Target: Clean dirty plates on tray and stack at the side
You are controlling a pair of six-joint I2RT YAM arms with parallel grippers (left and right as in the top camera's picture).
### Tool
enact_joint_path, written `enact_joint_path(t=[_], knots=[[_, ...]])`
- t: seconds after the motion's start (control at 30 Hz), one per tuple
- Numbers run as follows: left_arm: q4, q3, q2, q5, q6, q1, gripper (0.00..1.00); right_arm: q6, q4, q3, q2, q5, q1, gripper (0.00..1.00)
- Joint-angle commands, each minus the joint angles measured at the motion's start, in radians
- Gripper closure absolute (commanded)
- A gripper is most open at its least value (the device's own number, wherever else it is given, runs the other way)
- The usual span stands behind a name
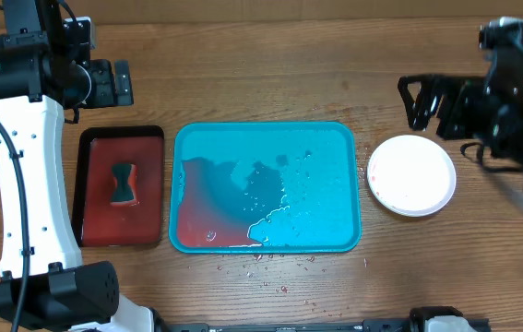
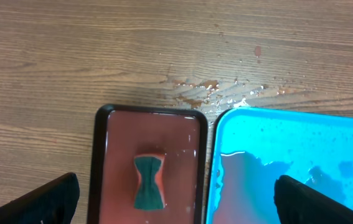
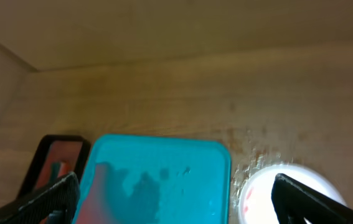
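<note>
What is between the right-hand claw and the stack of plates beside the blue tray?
Nothing visible. Only wooden tabletop shows between the open right gripper and the plates.

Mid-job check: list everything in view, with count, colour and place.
tray: one, turquoise, table centre, no plates on it
water: one pool, reddish, left and lower part of the tray in the overhead view
plates: white on top, on the table right of the tray; number stacked cannot be told from above
red tray: one, dark red with black rim, left of the tray
sponge: one, green and orange, in the red tray
droplets: scattered, reddish, on the table by the tray's lower edge
table: one, brown wood
left pincer: one, black, open and empty, beyond the red tray
right pincer: one, black, open and empty, beyond the plates
</note>
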Motion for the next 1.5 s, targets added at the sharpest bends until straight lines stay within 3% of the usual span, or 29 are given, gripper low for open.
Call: enact_joint_path(t=[0.0,0.33,0.57,0.83,0.9,1.47], knots=[[0.002,0.008,0.003,0.014,0.000,0.000,0.00,-0.106,0.186,-0.266,-0.197,0.009,0.015,0.00],[0.002,0.008,0.003,0.014,0.000,0.000,0.00,-0.114,0.931,-1.196,-0.792,0.018,0.016,0.00],[0.002,0.008,0.003,0.014,0.000,0.000,0.00,-0.114,1.157,-1.627,-1.131,0.064,0.037,0.00],[0.002,0.008,0.003,0.014,0.000,0.000,0.00,-0.114,1.190,-1.780,-1.226,0.116,0.057,0.00],[0.002,0.008,0.003,0.014,0.000,0.000,0.00,-0.114,1.125,-1.779,-1.244,0.118,0.057,0.00],[0.002,0.008,0.003,0.014,0.000,0.000,0.00,-0.114,1.123,-1.778,-1.249,0.140,0.057,0.00]])
